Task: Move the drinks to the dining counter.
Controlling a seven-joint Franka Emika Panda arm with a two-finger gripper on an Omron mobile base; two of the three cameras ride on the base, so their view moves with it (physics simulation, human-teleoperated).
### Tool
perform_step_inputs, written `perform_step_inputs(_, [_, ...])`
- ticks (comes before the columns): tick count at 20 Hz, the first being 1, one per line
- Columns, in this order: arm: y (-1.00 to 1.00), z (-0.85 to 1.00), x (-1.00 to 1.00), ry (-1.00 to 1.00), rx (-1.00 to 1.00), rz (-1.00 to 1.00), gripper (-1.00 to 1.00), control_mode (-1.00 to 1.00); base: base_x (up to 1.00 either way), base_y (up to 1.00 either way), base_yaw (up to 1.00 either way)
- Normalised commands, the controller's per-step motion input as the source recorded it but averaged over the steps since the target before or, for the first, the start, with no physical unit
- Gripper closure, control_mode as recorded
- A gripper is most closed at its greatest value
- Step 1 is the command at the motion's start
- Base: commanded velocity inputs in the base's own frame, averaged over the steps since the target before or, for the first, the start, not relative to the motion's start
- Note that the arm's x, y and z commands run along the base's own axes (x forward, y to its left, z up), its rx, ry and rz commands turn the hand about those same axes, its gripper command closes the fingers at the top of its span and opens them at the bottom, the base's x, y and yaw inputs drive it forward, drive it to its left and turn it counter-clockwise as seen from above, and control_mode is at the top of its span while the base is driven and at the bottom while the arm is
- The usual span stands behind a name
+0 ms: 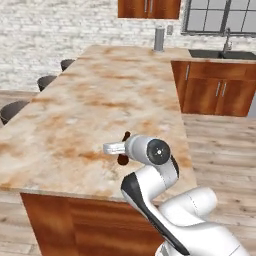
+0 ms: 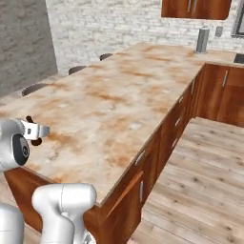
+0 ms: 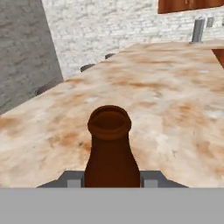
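Gripper clamped on brown cola bottle, kept upright w/ neck clear above fingers, over near end of marbled dining bench for set-down.

The dining counter stretches bare from the lower middle of the left base view up to its far end, so a gripper could pass almost anywhere over it. At the lower middle, the cola bottle stands between the fingers, blocking that spot. A grey cylinder stands at the top centre. Stools line the left edge.
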Motion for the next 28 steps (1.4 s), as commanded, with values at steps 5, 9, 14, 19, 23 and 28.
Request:
perform_step_inputs(5, [0.00,0.00,0.00,0.00,0.00,0.00,1.00,1.00,0.61,0.62,-0.77])
perform_step_inputs(9, [0.00,0.00,0.00,0.00,0.00,0.00,1.00,1.00,0.85,0.36,-0.51])
perform_step_inputs(14, [0.01,0.05,0.63,0.31,-0.05,-0.02,1.00,-1.00,0.00,0.00,0.00])
perform_step_inputs(19, [0.11,0.00,0.28,0.09,-0.09,0.00,1.00,-1.00,0.00,0.00,0.00])
perform_step_inputs(23, [0.22,0.00,0.08,-0.01,0.00,0.00,1.00,-1.00,0.00,0.00,0.00])
perform_step_inputs(28, [0.25,-0.07,0.03,-0.11,0.02,0.07,1.00,-1.00,0.00,0.00,0.00])
